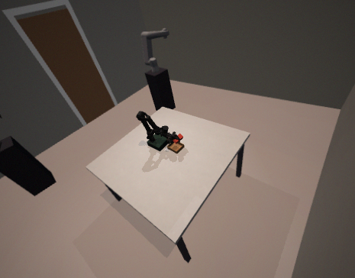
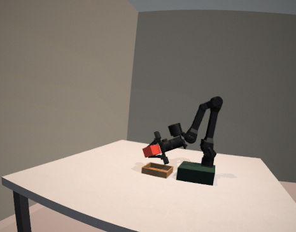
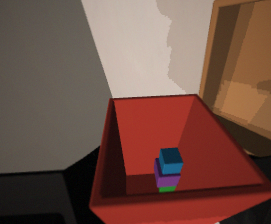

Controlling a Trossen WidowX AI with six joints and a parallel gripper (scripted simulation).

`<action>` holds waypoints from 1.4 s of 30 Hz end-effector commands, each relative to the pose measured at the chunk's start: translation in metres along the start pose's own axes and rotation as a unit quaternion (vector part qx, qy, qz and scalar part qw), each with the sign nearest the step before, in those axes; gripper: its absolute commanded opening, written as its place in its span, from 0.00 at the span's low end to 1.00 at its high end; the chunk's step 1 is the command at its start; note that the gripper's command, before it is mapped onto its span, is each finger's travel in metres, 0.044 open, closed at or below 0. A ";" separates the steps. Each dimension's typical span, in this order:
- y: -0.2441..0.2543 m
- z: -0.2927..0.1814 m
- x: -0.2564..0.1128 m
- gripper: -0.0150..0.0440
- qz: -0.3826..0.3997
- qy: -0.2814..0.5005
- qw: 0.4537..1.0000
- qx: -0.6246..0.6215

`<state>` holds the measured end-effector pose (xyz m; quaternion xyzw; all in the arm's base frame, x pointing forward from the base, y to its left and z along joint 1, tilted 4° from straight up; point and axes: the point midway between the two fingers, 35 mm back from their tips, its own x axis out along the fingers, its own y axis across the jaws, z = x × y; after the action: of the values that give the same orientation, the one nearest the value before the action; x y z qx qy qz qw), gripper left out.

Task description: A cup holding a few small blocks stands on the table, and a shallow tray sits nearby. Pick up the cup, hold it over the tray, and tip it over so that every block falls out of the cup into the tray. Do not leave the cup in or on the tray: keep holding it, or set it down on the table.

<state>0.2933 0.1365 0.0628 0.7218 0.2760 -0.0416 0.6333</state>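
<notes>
Plain room, robot pedestals (image 1: 160, 89).

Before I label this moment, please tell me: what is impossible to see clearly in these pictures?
- Green block, wrist view: mostly hidden by the purple block and the red cup's near rim.
- Wooden tray, wrist view: cut off by the right edge.
- Gripper fingertips, top view: too small.
</notes>
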 end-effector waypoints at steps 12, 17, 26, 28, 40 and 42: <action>-0.002 0.001 0.001 0.25 0.001 -0.002 0.987 0.158; -0.002 0.001 0.002 0.25 0.001 -0.002 0.977 0.211; -0.003 0.001 0.003 0.25 0.001 -0.002 0.952 0.306; -0.004 0.001 0.003 0.25 0.001 -0.002 0.945 0.327; -0.005 0.001 0.004 0.25 0.001 -0.002 0.894 0.448; -0.005 0.001 0.004 0.25 0.001 -0.002 0.884 0.467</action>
<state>0.2947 0.1378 0.0571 0.9277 0.2290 -0.1595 0.2479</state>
